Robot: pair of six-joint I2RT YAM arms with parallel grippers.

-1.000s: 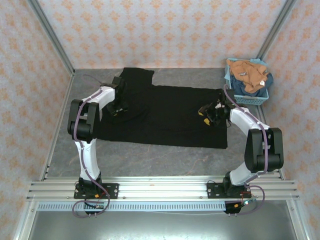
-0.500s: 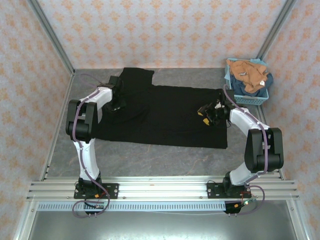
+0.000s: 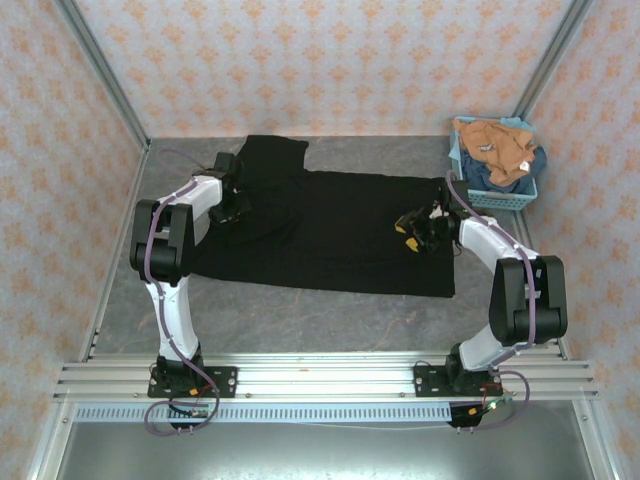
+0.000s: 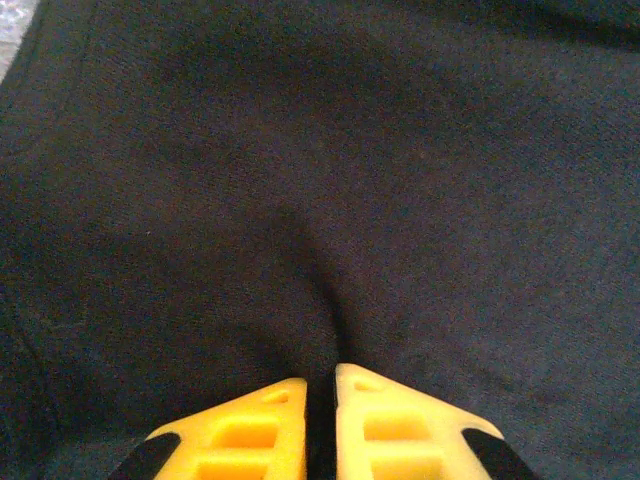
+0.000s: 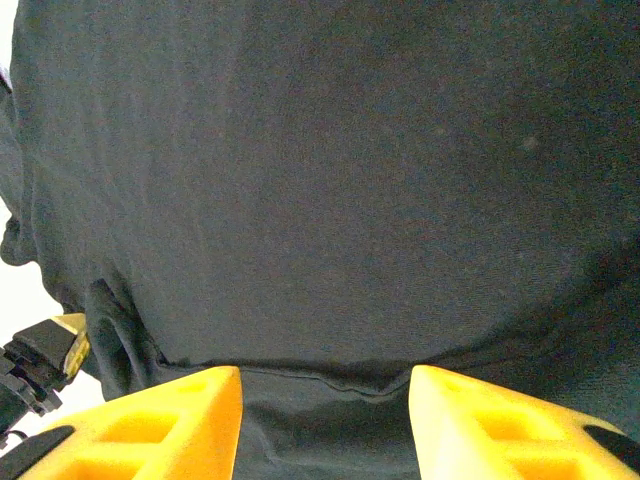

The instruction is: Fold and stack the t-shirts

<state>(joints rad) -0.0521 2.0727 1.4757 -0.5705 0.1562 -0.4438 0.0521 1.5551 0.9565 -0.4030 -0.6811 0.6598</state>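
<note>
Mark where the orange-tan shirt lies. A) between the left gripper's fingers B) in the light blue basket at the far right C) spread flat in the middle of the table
B: the orange-tan shirt sits heaped in the light blue basket; the black shirt lies spread out.

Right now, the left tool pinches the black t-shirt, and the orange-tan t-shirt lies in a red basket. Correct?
Only the colour is wrong: the top external view shows a light blue basket holding the orange-tan t-shirt. The rest stands.

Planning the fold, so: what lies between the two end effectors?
The flat black t-shirt spans from the left end effector to the right end effector, seen in the top view.
</note>
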